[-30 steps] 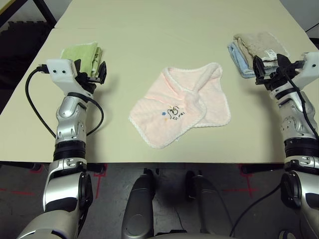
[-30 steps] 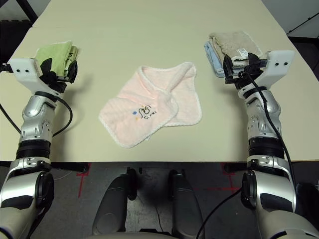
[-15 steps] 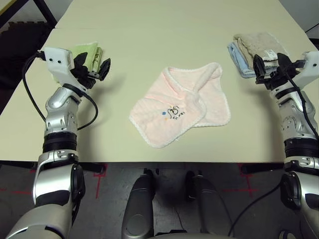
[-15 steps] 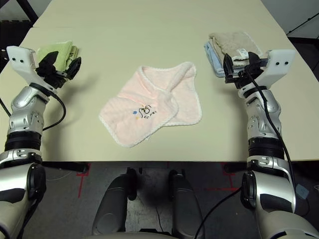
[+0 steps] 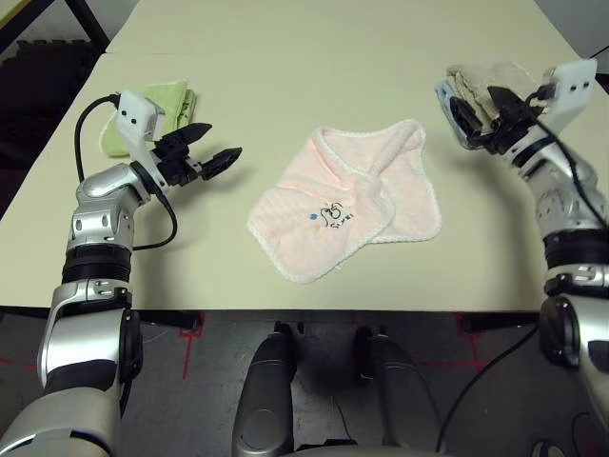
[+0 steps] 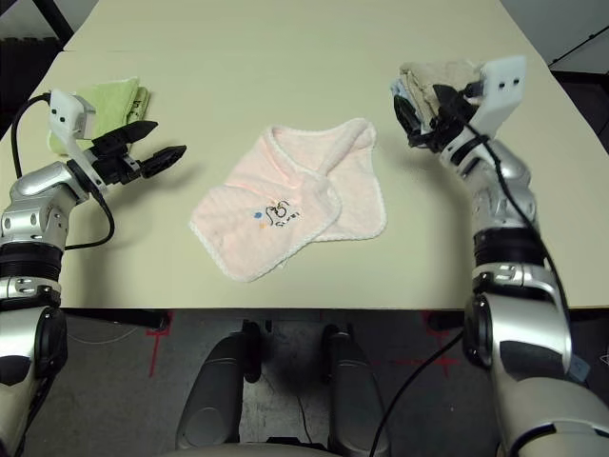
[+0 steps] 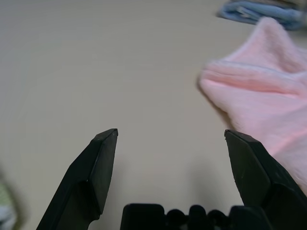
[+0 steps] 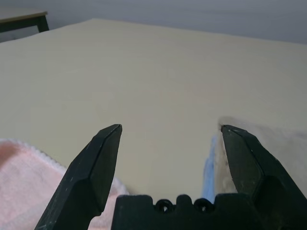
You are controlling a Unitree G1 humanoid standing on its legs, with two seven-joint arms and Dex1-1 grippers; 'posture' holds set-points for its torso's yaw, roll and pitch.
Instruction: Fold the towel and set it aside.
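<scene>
At the far left, a green folded towel (image 5: 167, 99) lies on the cream desk (image 5: 285, 76), partly covered by the white wrist mount (image 5: 139, 115) of the left arm, so its near side is hard to make out. The left gripper (image 5: 226, 143), just to the right of it, has its jaws wide apart with nothing between them. In the middle, the pale pink towel (image 5: 314, 219) lies by itself near the front edge of the desk, its upper part doubled over at a slant and its white scalloped trim showing. The dark embroidered logo (image 5: 332, 214) faces up, though its small lettering is too fine to read. Farther right, the right gripper (image 5: 476, 115) stands with jaws apart, in front of a beige folded towel (image 5: 500, 78) and a light-blue folded towel (image 5: 445, 93) beneath it. The gripper hides much of that pile; it looks clear of the cloth, but whether a fingertip touches it I can't be sure. The right forearm (image 5: 571, 209) runs down the right side, its outer edge cut off.
</scene>
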